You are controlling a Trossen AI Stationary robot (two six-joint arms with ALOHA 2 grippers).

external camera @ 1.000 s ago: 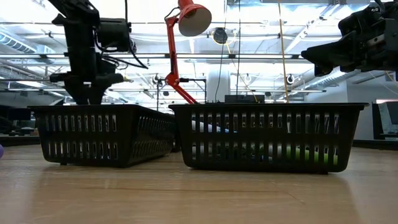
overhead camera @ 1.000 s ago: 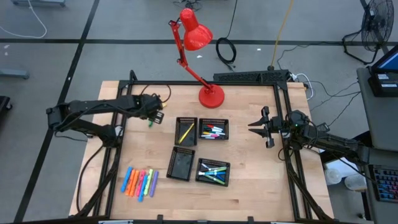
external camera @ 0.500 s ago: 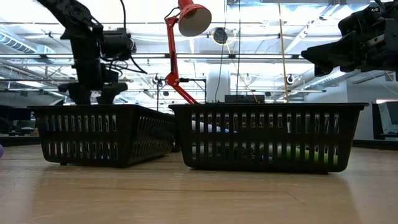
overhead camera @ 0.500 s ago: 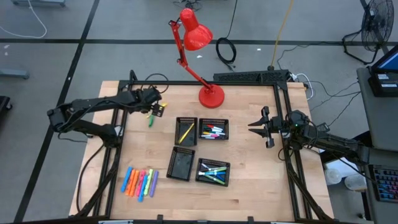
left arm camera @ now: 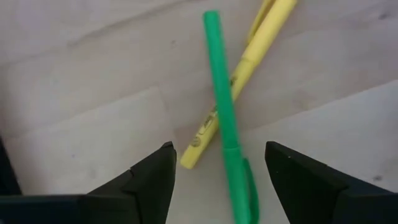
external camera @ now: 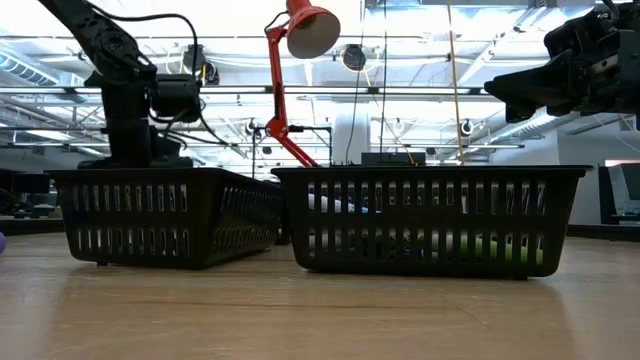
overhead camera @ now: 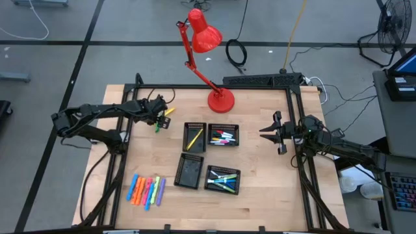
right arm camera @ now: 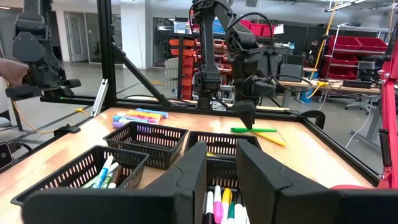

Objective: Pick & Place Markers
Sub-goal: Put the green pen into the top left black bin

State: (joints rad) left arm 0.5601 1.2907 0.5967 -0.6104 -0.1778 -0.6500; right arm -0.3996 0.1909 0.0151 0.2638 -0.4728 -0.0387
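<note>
left hand (left arm camera: 214, 180) gapes open over a slim green marker (left arm camera: 225, 118) crossing a yellow marker (left arm camera: 249, 56) on pale wood.

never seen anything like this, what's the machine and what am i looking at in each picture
Two robot arms work at a wooden table. One camera looks straight down, one sits at table height, one rides on each wrist. The left gripper hangs open over a green marker lying across a yellow marker, holding nothing. The right gripper waits at the table's right side, empty. Three of the four black mesh trays hold sorted markers, and a row of neon highlighters lies nearby. A red lamp stands behind.
</note>
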